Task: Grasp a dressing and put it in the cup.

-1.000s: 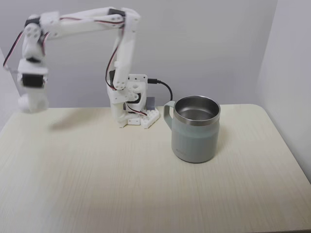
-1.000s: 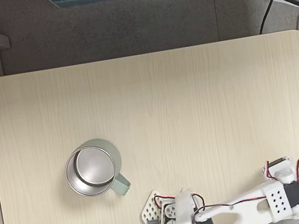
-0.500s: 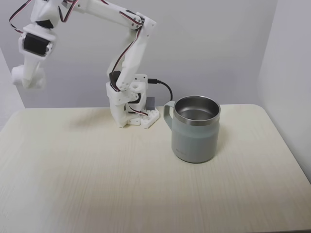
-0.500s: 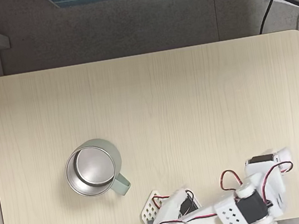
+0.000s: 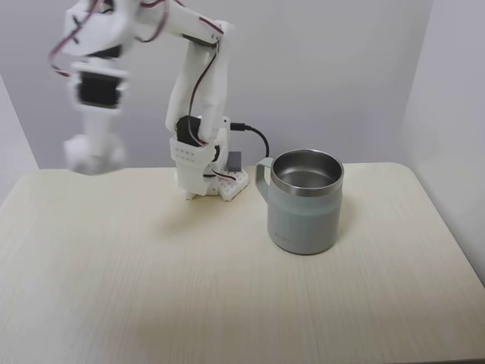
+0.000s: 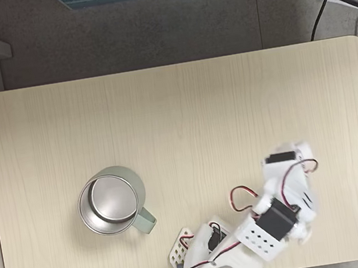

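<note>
Cup (image 5: 305, 203) stands upright on the pale wooden desk (image 5: 151, 288), its handle turned toward the arm's base (image 5: 212, 182); its steel interior (image 6: 111, 201) looks bare in both fixed views. Blurred, the pincer (image 5: 92, 154) hangs above the desk well apart from the cup, and I cannot tell whether it is open or closed.

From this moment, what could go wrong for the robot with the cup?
1. The gripper is motion-blurred, so the arm seems to move fast; a low swing might hit the cup.
2. Whether the jaws hold a pad cannot be told from the blur.
3. The cup stands near the base, so reach may be cramped.
</note>
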You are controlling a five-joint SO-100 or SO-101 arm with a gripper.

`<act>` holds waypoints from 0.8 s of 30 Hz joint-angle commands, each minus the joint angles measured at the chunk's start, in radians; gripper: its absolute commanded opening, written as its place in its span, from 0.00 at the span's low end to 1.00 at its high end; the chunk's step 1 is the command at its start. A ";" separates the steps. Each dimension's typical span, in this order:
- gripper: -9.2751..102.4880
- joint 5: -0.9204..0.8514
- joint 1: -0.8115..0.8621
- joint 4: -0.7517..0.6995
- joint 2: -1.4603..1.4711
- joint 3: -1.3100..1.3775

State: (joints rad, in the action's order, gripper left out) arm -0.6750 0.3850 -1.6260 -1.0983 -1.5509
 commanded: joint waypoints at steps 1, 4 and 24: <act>0.08 0.091 -0.201 -0.055 0.008 -0.069; 0.08 0.166 -0.390 -0.109 0.003 -0.109; 0.08 0.261 -1.270 -0.156 0.103 0.038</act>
State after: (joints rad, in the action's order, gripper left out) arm -0.4295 -0.8130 -1.7779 -1.0048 -1.5340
